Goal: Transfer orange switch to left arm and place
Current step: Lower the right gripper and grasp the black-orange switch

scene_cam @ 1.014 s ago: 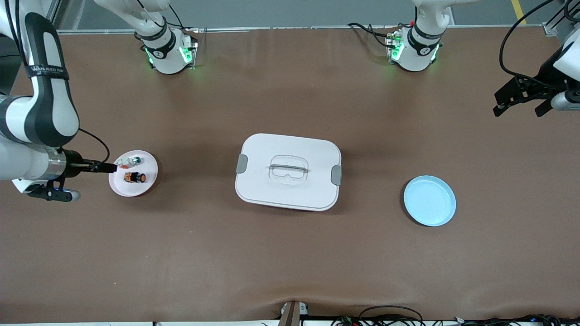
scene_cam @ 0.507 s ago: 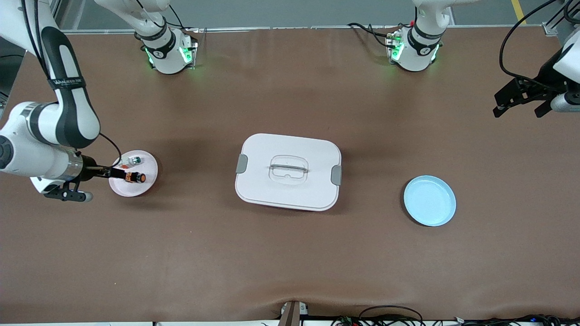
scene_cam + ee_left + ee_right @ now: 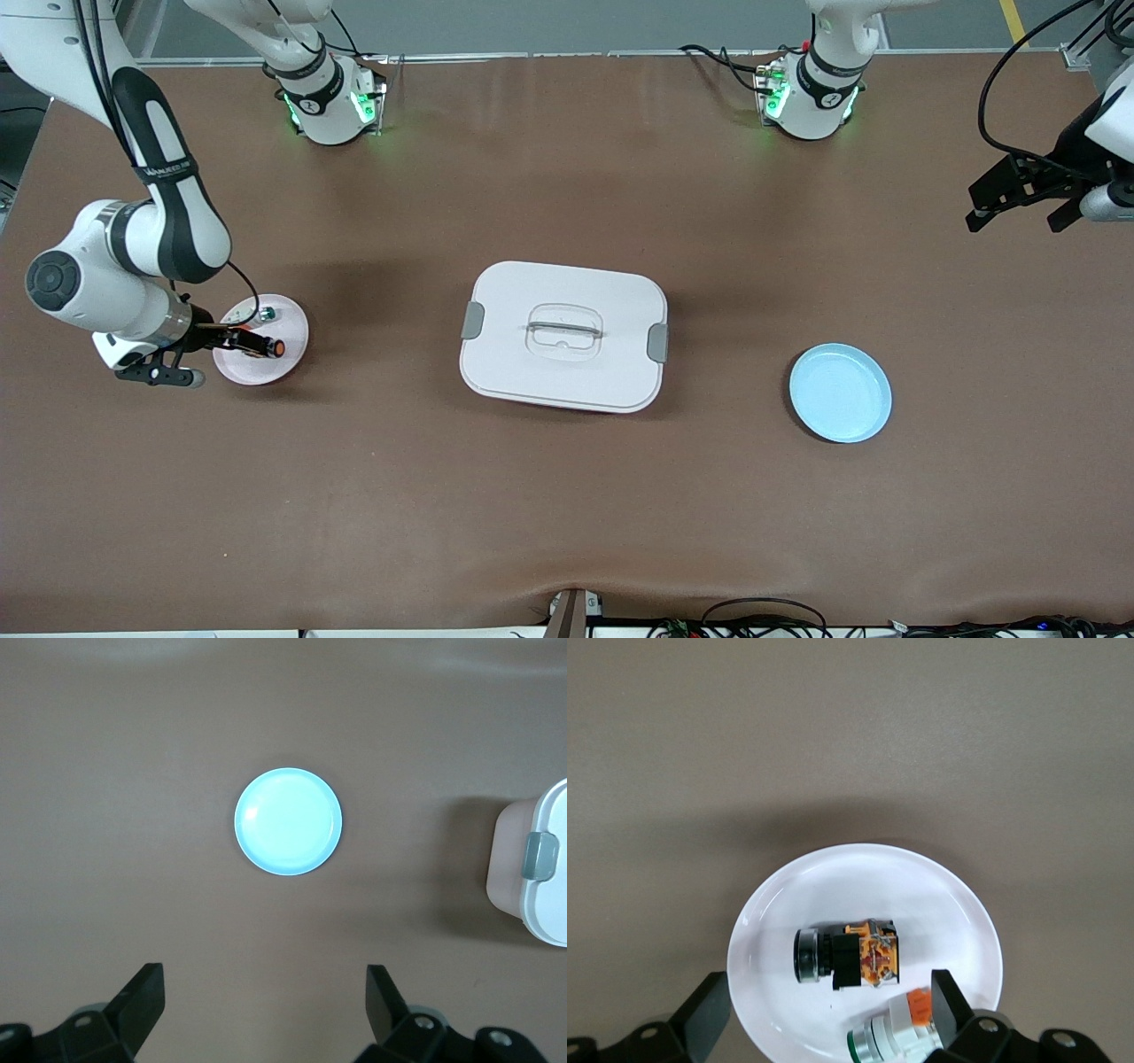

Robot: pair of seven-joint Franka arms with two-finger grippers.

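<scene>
The right gripper (image 3: 232,339) hangs over the white plate (image 3: 288,359) at the right arm's end of the table, jaws spread wide and holding nothing. On that plate lies the orange switch (image 3: 849,956), on its side, with a white-and-green switch (image 3: 890,1032) just beside it at about five o'clock in the right wrist view. This looks like the approach before the first pickup. Next the jaws should drop around the orange switch alone, clear of its neighbour. The box (image 3: 563,335) sits mid-table, at the plate's three o'clock in the front view, the blue plate (image 3: 840,392) farther along. The left gripper (image 3: 1019,193) waits open, empty.
</scene>
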